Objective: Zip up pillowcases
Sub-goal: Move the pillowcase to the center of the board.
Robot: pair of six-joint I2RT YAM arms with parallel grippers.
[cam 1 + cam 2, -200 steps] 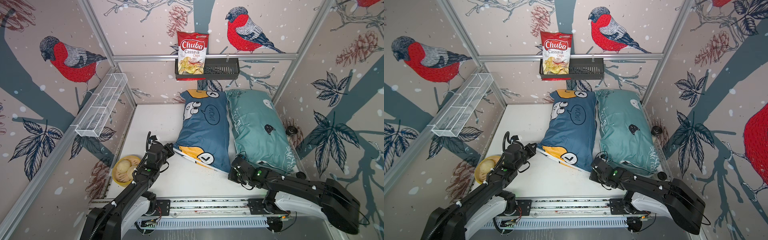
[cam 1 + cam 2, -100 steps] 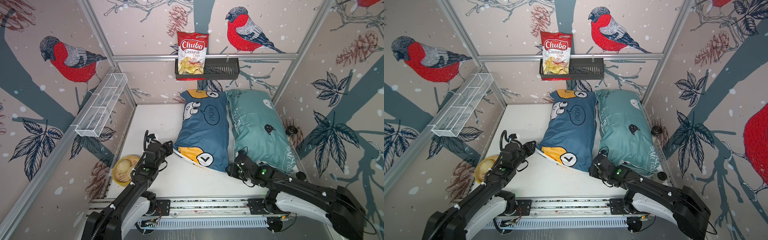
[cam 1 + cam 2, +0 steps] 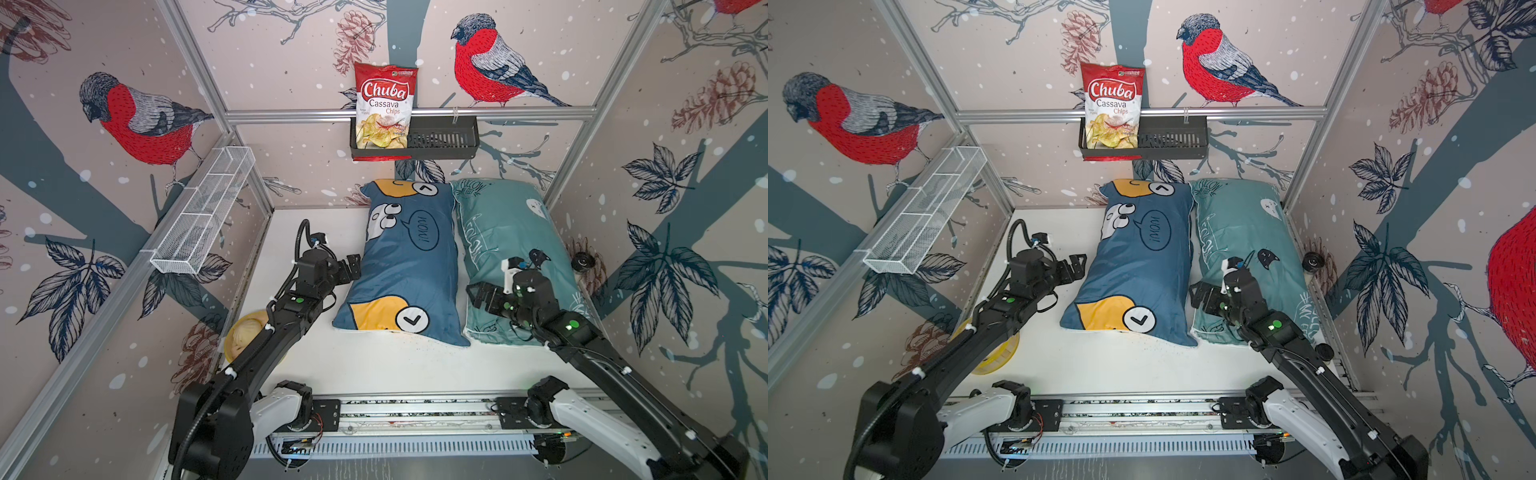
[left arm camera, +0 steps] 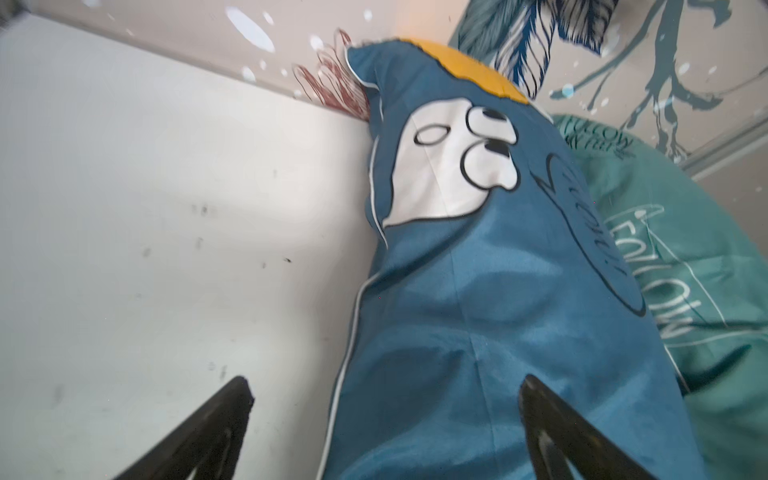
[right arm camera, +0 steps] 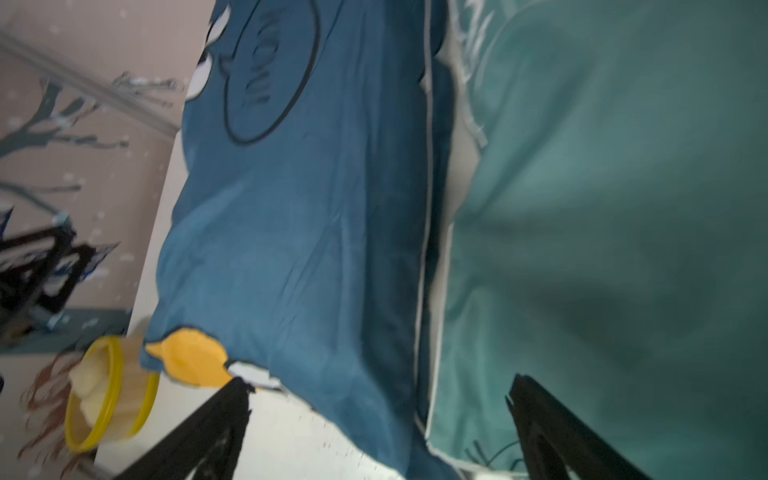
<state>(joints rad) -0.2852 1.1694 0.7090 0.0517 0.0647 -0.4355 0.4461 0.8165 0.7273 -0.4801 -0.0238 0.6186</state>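
White table [image 3: 395, 365], bird-papered walls [image 3: 415, 37]. Stock: dark blue cartoon-print stuffed pillowcase [image 3: 403, 266] beside teal cat-print stuffed pillowcase [image 3: 498, 224]. Both spread, empty: left end effector [image 3: 354, 266], right end effector [image 3: 476, 297]. I see no gaping zip; probably done.

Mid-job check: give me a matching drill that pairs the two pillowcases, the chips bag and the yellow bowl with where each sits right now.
1. blue pillowcase
2. teal pillowcase
3. chips bag
4. yellow bowl

A. in the black basket
B. partly under the left arm
C. along the right wall
D. next to the left tool

Pairs: 1-D, 2-C, 3-A, 4-B
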